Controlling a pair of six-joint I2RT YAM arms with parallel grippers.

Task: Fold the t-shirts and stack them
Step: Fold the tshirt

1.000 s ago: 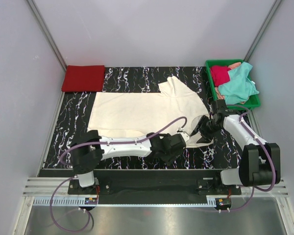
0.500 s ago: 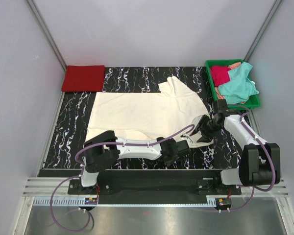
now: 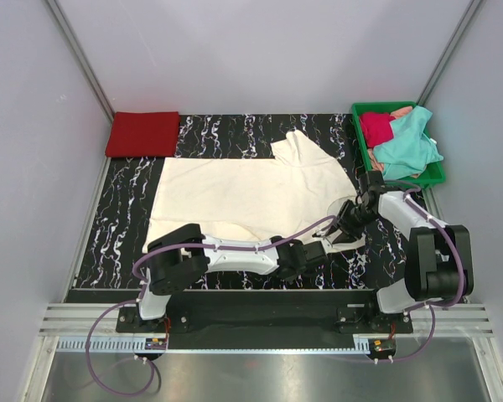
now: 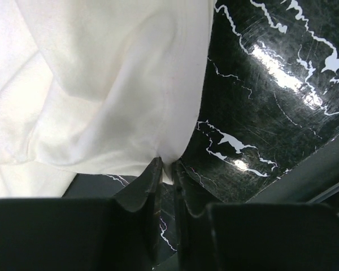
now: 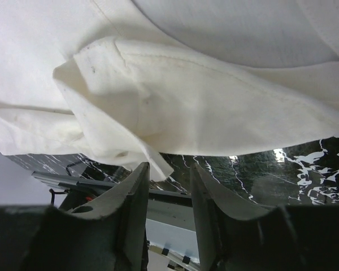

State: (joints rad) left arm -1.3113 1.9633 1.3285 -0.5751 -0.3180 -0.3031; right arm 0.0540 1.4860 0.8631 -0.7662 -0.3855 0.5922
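Left wrist, left tool (image 4: 165, 168): fingers pressed together, clamped on a pinch of hem at the edge of the cream-white t-shirt (image 4: 101, 84).
Left wrist, table (image 4: 260, 113): glossy black with white veins, bare to the right of the cloth edge.
Right wrist, right tool (image 5: 169, 167): fingers apart; a loose corner of the cream-white t-shirt hangs down between their tips (no squeeze on it can be seen).
Right wrist, cloth: folded over itself in thick, seamed layers just above the fingers.
Top external, cream-white t-shirt: spread across the middle of the table, its near right part bunched where both tools meet it.
Top external, red t-shirt (image 3: 142, 134): folded flat at the far left corner.
Top external, green tray (image 3: 355, 126): at the far right, holding the teal t-shirt (image 3: 407, 146) and the crimson t-shirt (image 3: 375, 127), both crumpled and touching.
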